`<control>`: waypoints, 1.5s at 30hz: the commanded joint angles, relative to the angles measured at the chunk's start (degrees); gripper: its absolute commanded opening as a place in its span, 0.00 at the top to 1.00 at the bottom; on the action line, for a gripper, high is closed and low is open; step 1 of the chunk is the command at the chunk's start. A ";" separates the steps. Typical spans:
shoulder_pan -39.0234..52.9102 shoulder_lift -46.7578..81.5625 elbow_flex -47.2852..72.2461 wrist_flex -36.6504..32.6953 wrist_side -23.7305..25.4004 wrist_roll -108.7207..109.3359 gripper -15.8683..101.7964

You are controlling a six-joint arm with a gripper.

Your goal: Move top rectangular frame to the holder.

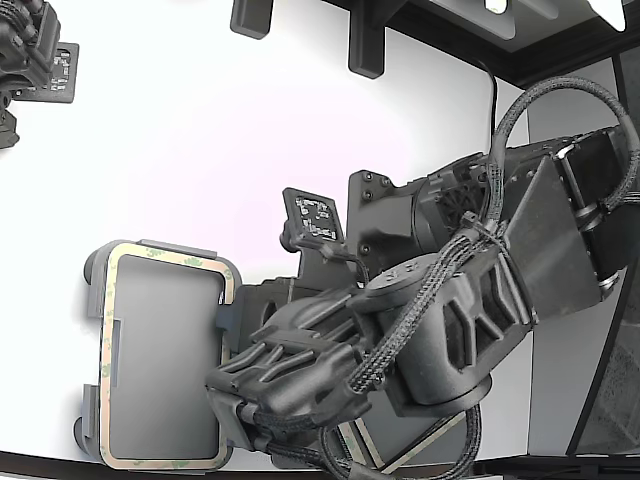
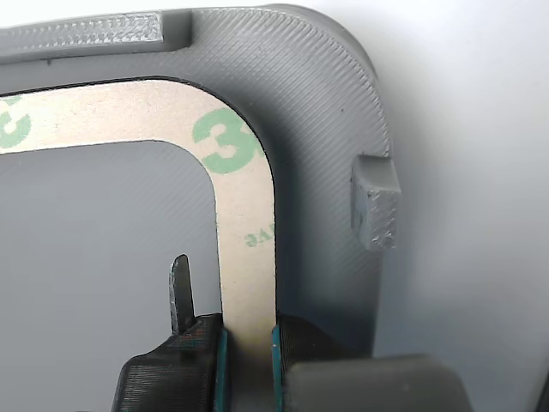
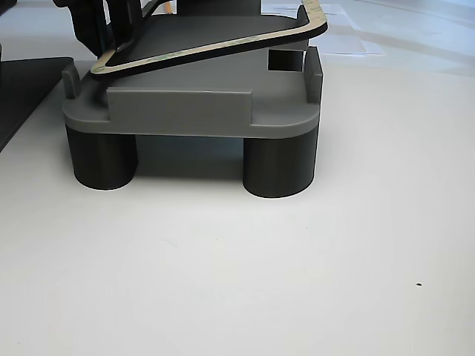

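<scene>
The black gripper (image 2: pixel 249 343), with teal pads on the inner faces of its fingers, is closed almost fully on one long side of the thin tan-beige rectangular frame (image 2: pixel 244 215) with green printed marks. The two pads press the strip from both sides, and only the strip's width lies between them. A thin dark blade (image 2: pixel 180 292) stands up just beside one finger, inside the frame's opening.

The frame lies over the light grey rounded-rectangular plastic holder (image 1: pixel 95 290), which stands near the edge of the white worktop (image 1: pixel 200 130) at the exterior view's lower left. In the exterior view the frame (image 1: pixel 105 380) runs along the inside of the holder's raised rim, around the grey recessed floor. In the other view the frame (image 3: pixel 215 48) is not flat: one end sits low at the holder's rim and the opposite end is tilted up clear of the holder (image 3: pixel 178 111). The holder rests on short dark cylindrical feet (image 3: pixel 278 167). A small raised grey tab (image 2: pixel 375 202) stands on the holder's rim just outside the frame's rounded corner.

The black arm (image 1: pixel 450 300) reaches in from the exterior view's right, with braided cables looped along it.
</scene>
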 commanded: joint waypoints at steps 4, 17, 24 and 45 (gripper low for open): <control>-0.79 0.97 -0.97 0.62 -0.35 0.44 0.96; -0.79 2.37 1.58 0.62 -1.49 1.23 0.96; -0.88 1.32 0.70 0.62 -1.49 1.49 0.96; -0.79 1.23 0.53 0.62 -2.72 1.41 0.96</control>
